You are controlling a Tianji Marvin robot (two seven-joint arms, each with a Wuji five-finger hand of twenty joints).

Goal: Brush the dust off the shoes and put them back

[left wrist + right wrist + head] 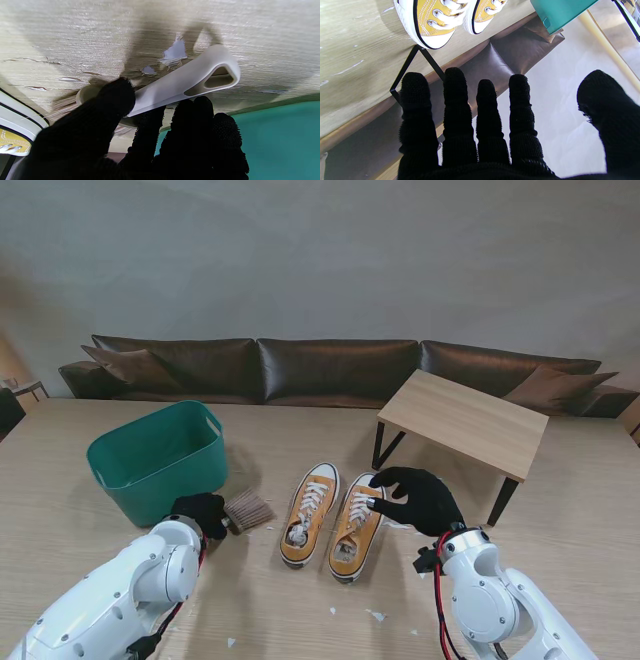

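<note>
- My left robot hand (203,512), in a black glove, sits in the lower left of the stand view, fingers clamped on the brush (247,510).
- The left wrist view shows the thumb (112,105) pressed on the brush's pale handle (185,80) and the other fingers curled under it; the handle ends in an open loop.
- The bristles fan out toward the shoes, and the brush head lies on the counter (560,520) just beside the left shoe (309,513), not touching it as far as I can tell.
- The two yellow sneakers stand side by side at the centre of the stand view, toes pointing away from me, with white laces, white toe caps and a black stripe round the sole.
- My right robot hand (420,498) is spread open and holds nothing; its fingertips reach over the laces of the right shoe (357,526). I cannot tell whether they touch.
- In the right wrist view the four fingers (456,105) and the thumb are well apart.
- I can read no brand, label or writing on the shoes, brush or bin.
- A green bin (160,458) stands at centre left, just behind the left robot hand.
- Small white scraps (377,616) lie on the counter nearer to me than the shoes.
- A small wooden table (465,420) with black legs is at the right, with a brown sofa (330,368) across the back.
</note>
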